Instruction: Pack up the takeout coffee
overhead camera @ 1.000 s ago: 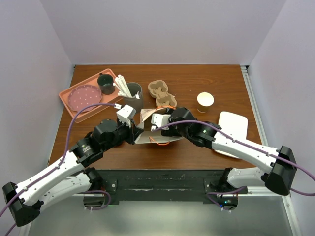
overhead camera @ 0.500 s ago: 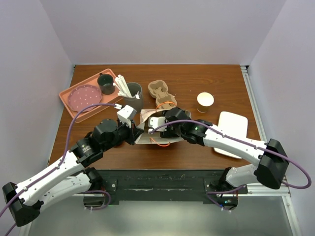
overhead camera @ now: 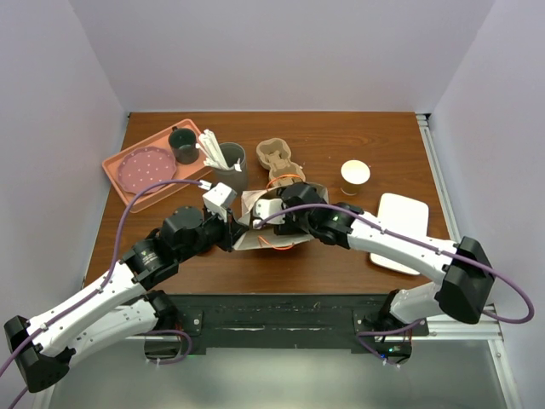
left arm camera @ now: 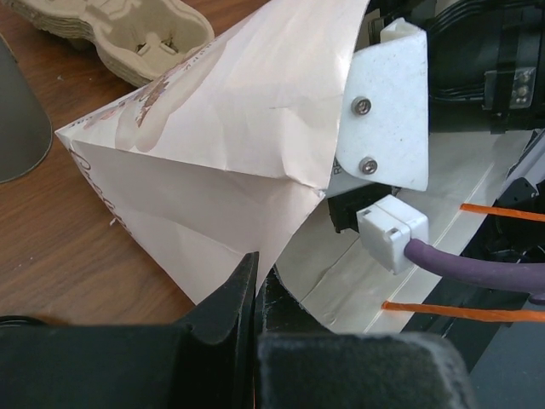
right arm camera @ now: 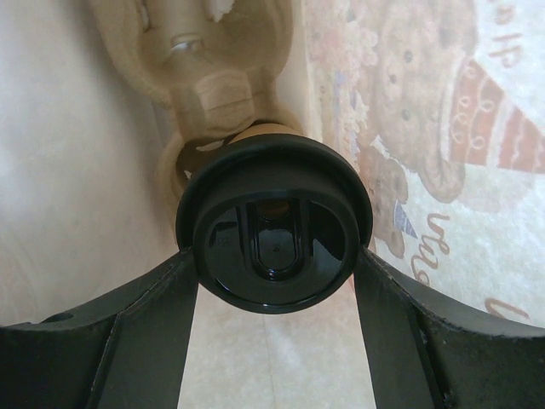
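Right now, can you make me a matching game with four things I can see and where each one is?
Things:
1 dark mug
2 paper bag
3 black-lidded cup
4 open tan cup

Places:
A pinched in the left gripper
B standing free on the wooden table
C on the pink tray
D between the right gripper fingers

Pairs: 1-C, 2-A, 3-D, 4-B

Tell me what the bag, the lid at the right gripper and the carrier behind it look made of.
The paper bag looks like thin matte white paper, sharply creased. The black lid is likely plastic: glossy, with reflections. The cup carrier seems moulded pulp: tan, dull, soft-edged.
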Controlling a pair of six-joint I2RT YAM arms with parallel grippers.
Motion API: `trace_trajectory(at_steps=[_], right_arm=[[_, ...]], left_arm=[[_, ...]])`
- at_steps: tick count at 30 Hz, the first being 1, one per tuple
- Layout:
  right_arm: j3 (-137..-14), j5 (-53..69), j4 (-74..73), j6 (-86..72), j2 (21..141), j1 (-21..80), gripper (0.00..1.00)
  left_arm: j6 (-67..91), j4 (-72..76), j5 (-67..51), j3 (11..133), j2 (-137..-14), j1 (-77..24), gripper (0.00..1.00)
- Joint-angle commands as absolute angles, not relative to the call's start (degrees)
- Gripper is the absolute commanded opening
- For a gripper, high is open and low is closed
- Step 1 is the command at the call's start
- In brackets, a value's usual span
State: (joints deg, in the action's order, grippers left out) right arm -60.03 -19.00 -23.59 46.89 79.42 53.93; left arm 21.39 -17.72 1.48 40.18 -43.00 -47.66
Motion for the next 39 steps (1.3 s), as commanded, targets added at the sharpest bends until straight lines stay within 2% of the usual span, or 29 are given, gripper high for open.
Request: trace_trajectory(at_steps=[1, 9, 20, 31, 39], right_arm=[[-67.66, -20.48, -25.91, 47.02, 79.45, 53.61, 0.0], [-73.21, -17.76, -33.49, 44.65, 77.53, 53.7, 0.0], [-75.51, -4.92, -41.92, 41.66, 77.43, 55.37, 0.0], [-64.78, -15.28, -23.74, 42.71, 78.4, 57.83, 0.0], [-58.36, -16.61, -17.23, 43.68, 77.78, 57.92, 0.0]], left_arm=[[19.95, -17.05, 0.26, 42.28, -42.63, -47.64, 0.0], [18.99, -16.52, 0.26, 42.1, -42.98, -47.64, 0.0], [18.28, -16.08, 0.61, 42.89, -43.95, -47.64, 0.0], [19.42, -15.91, 0.97, 43.59, -45.0, -47.72, 0.0], [20.74, -16.17, 0.88, 43.77, -45.09, -47.64, 0.0]])
